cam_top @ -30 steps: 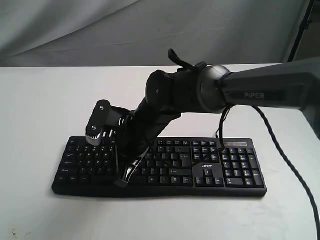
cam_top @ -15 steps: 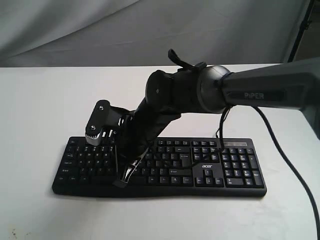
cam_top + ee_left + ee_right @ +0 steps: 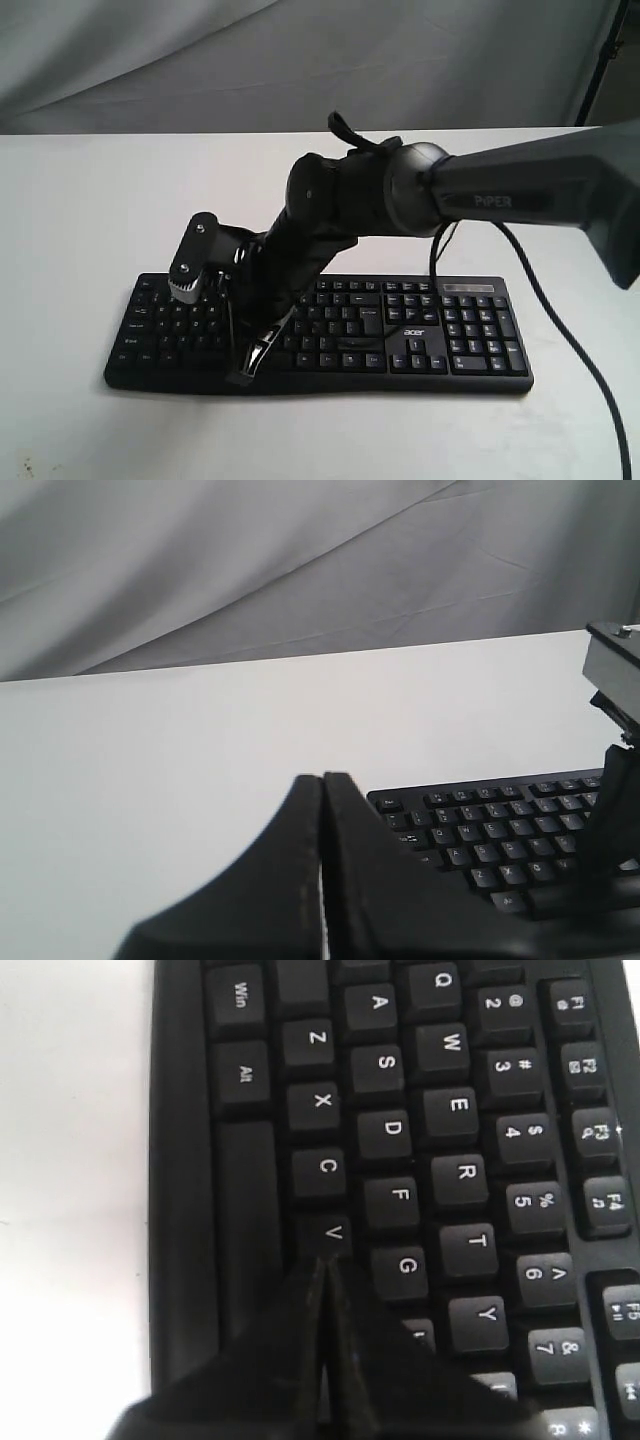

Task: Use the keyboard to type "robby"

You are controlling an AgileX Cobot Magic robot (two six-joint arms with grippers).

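Note:
The wide black keyboard (image 3: 400, 335) with white legends and an acer logo lies across the white table (image 3: 80, 200). My right gripper (image 3: 243, 372) reaches across it from the right, shut and empty, its tips down at the bottom letter row. In the right wrist view the shut right gripper (image 3: 322, 1263) has its tips at the edge of the V key (image 3: 333, 1232), covering the key beside it. My left gripper (image 3: 323, 780) is shut and empty, held well above the table, pointing nearly level, off to the side of the keyboard (image 3: 480, 830).
A thin black cable (image 3: 575, 345) runs from the right arm down across the table's right side. A grey cloth backdrop (image 3: 150, 60) hangs behind the table. The right arm's camera mount (image 3: 612, 670) shows at the edge of the left wrist view.
The right arm has shifted slightly to the left and its elbow has dipped; the fingertips stay at about the same spot on the bottom letter row.

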